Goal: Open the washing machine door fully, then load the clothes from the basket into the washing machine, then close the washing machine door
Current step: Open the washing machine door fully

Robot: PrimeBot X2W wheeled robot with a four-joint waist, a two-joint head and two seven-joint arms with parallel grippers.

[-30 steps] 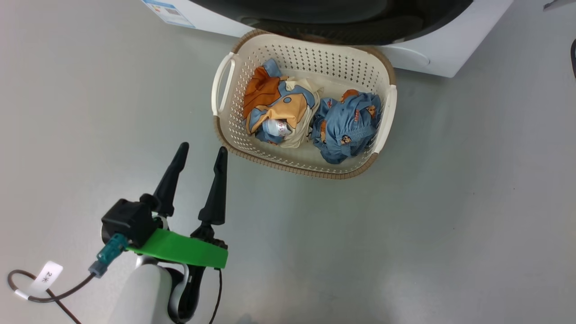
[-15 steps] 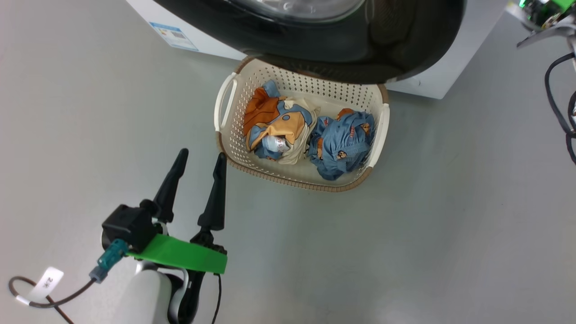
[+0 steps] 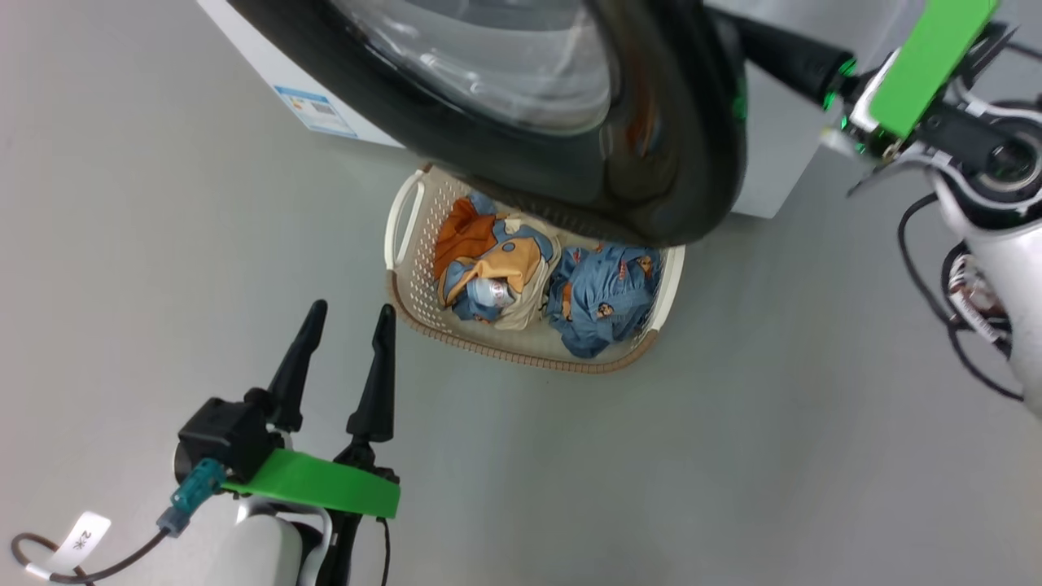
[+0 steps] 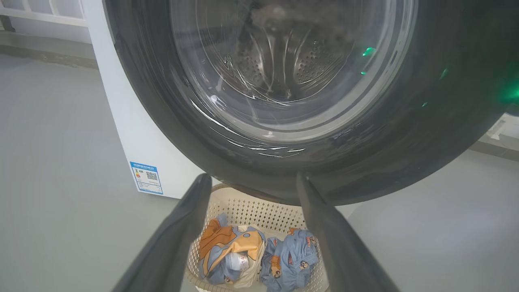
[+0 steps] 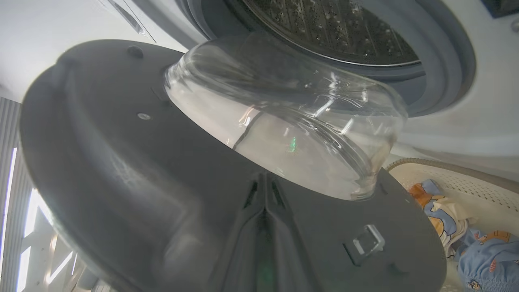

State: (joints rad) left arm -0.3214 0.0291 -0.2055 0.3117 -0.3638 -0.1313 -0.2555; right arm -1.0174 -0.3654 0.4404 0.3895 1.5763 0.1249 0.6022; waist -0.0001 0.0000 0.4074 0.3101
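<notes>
Swung wider, washing machine door [image 3: 676,163] overhangs basket [image 3: 505,352]; right jaws (pressed together) nearest, behind its edge; left jaws spread.

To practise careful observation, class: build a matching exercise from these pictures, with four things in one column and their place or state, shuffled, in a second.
1. washing machine door
2. basket
3. clothes
4. left gripper

A. on the floor, partly beneath the door
B. open, holding nothing
C. swung out from the machine
D. heaped in the basket

Pairs: 1-C, 2-A, 3-D, 4-B
</notes>
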